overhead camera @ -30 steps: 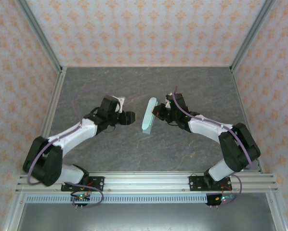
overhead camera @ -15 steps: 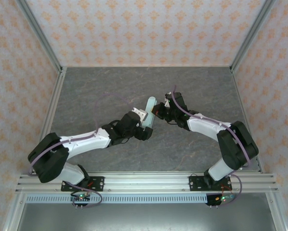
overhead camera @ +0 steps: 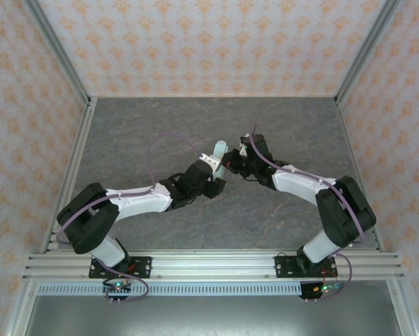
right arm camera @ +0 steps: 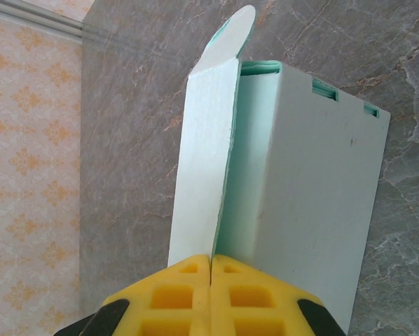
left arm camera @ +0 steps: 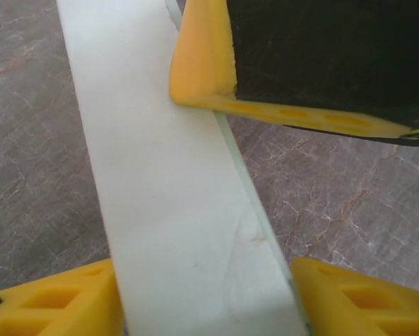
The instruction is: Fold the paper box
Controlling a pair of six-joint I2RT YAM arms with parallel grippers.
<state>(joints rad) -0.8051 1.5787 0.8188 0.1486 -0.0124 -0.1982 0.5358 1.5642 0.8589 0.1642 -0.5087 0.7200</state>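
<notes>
The paper box (overhead camera: 219, 148) is pale mint-green card, held on edge above the middle of the table. My right gripper (overhead camera: 231, 165) is shut on it from the right. In the right wrist view its yellow pads (right arm camera: 211, 262) pinch one thin side flap, and the box body (right arm camera: 300, 196) stands beside that flap with a rounded tab on top. My left gripper (overhead camera: 215, 183) reaches in from the left at the box's near end. In the left wrist view the box's pale face (left arm camera: 167, 196) fills the gap between my two yellow fingers (left arm camera: 48, 301), which touch both its edges.
The grey marbled table (overhead camera: 153, 126) stretches to patterned walls on three sides, with aluminium posts (overhead camera: 62, 59) at the back corners. A metal rail (overhead camera: 209, 262) carries both arm bases at the near edge. A finger of the right gripper (left arm camera: 202, 63) hangs close above my left gripper.
My left arm has swung right, from well left of the box up to its near end, and its fingers are now on either side of the box. The right arm and the box stayed put.
</notes>
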